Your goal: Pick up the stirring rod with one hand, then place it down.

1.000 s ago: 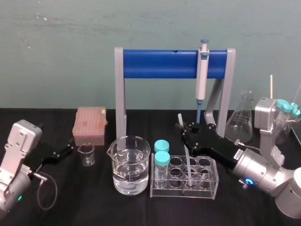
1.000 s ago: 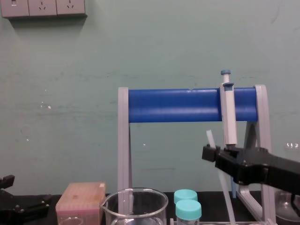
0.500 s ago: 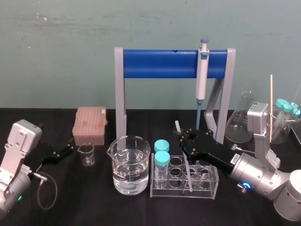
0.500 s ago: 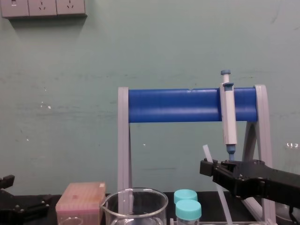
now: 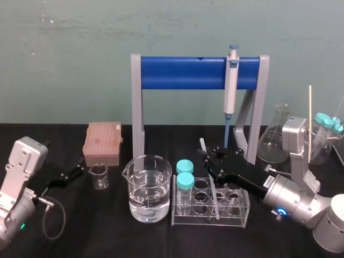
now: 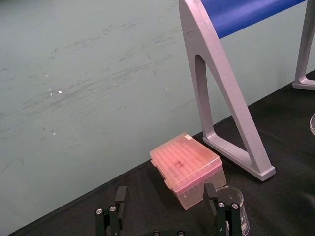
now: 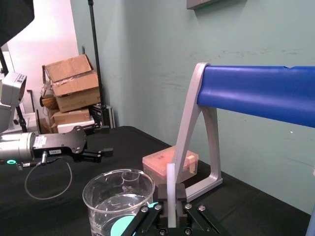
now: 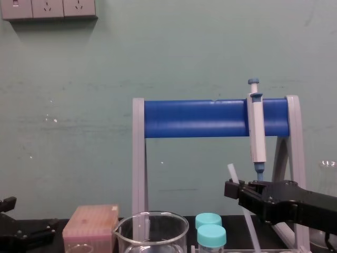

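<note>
One stirring rod (image 7: 171, 182), likely light, stiff, slippery and brittle, is pinched near its top by the right pincer (image 5: 209, 161), a fair hold, while the left pincer (image 5: 79, 172) rests wide apart, far left.

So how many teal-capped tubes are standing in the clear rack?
2. Both stand at the left end of the rack, beside the large beaker: the front tube and the rear tube right behind it. None seems hidden.
</note>
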